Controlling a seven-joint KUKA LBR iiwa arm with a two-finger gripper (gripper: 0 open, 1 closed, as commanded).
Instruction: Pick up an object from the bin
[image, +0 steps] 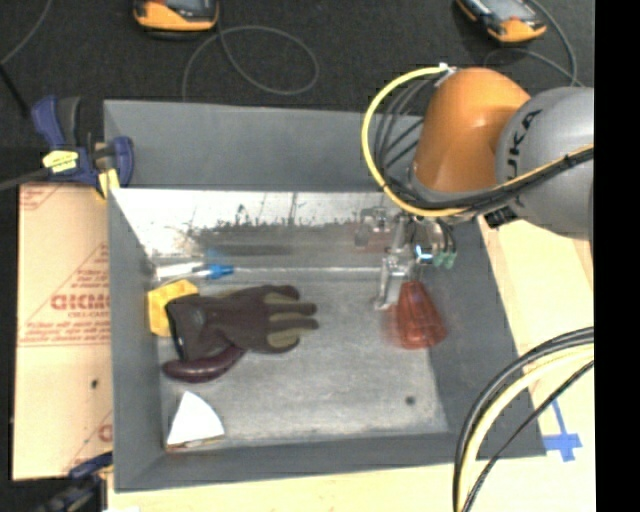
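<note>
the pincer (398, 285) hangs tip-down under the orange-capped wrist, near the back wall of the bin (330, 395). whether it is released or clenched i cannot tell, as the wrist and cables crowd the view.

just below it, touching or nearly so, lies the red lump (417, 320), see-through and roughly cone-shaped, its narrow end pointing up at the pincer. that looks like the task's thing. it sits alone on bare floor against the right wall, with room on its left, which i judge is why the pincer stands here and not elsewhere. nothing shows it gripped yet.

well away to the pincer's left in the view lies the rest, bunched together. a dark glove (245, 318) sprawls flat, its cuff lapping over a yellow block (163, 305), with a purple pod (200, 368) tucked against its lower edge. stacked so, any of these would probably drag a neighbour along. beyond the glove a pen (195, 270) lies along the foot of the back wall, hard to get round. a white wedge (193, 420) sits in the corner farthest from the pincer, pinned by two walls.
</note>
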